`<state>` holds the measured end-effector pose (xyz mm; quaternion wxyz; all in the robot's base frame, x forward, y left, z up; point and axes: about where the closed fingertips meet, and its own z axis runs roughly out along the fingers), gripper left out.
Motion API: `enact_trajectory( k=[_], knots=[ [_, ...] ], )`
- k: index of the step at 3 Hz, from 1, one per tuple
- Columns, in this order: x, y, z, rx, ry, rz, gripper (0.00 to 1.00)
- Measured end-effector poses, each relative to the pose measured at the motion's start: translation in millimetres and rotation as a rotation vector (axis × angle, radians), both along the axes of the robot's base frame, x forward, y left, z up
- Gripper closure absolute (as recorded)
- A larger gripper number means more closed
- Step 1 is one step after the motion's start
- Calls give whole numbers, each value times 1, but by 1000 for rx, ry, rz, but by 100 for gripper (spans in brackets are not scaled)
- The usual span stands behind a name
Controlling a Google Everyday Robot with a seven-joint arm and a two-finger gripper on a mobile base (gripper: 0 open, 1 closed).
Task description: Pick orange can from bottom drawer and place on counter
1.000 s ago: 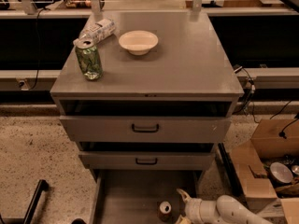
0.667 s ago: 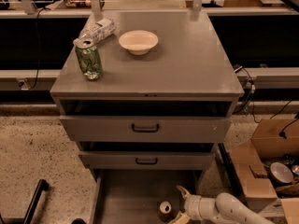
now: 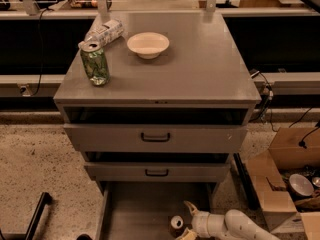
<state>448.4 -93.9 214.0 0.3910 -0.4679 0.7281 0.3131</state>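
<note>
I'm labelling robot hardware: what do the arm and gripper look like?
The gripper, in the bottom drawer, has two tapered pale-yellow fingers on a white cylindrical body. The arm is smooth, rounded, white; no cables or markings show.

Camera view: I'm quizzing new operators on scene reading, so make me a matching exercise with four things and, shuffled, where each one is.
Things:
1. green can
2. bowl
3. orange can
4. gripper

Places:
A. on the bottom drawer floor, just left of the gripper
B. upright by the counter's left edge
C. open, reaching into the bottom drawer from the right
D. on the counter, behind and right of the green can

Pairs: 1-B, 2-D, 3-A, 4-C.
</note>
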Motion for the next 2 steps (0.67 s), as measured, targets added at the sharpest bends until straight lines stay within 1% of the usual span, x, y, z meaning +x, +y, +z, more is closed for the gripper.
enact_trajectory(
  k=[1, 2],
  knots=[
    [-3, 10, -7, 18, 5, 0, 16],
    [-3, 16, -12, 27, 5, -3, 30]
  ],
)
